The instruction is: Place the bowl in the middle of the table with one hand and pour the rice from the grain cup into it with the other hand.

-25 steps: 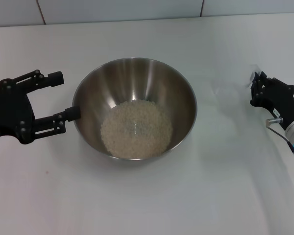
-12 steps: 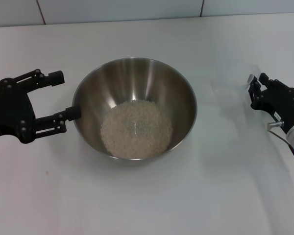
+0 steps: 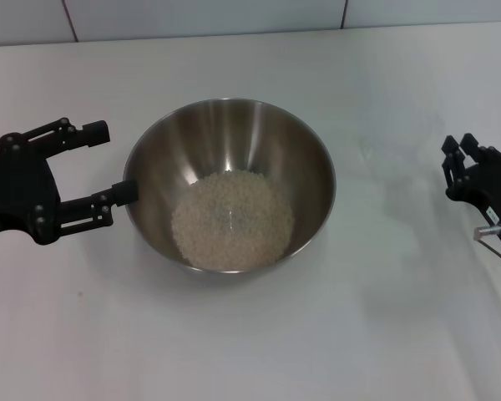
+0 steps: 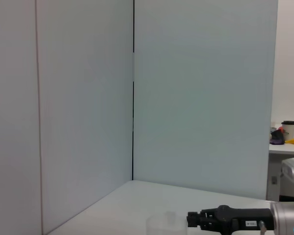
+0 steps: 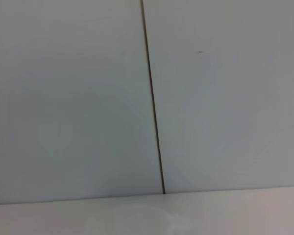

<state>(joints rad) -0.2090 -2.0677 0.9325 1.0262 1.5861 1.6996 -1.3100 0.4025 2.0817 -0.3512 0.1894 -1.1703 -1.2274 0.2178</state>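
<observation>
the rice point(image 3: 234, 219) lies in the bowl point(image 3: 305, 150) mid-tabletop point(image 3: 234, 351), the grain cup point(image 3: 392, 142) stands empty, so each empty pincer, left point(image 3: 108, 163) wide open and right point(image 3: 457, 157) part open, should retreat clear without nudging either.

Head looks down; wrists face walls, share cup point(image 4: 165, 224).
</observation>
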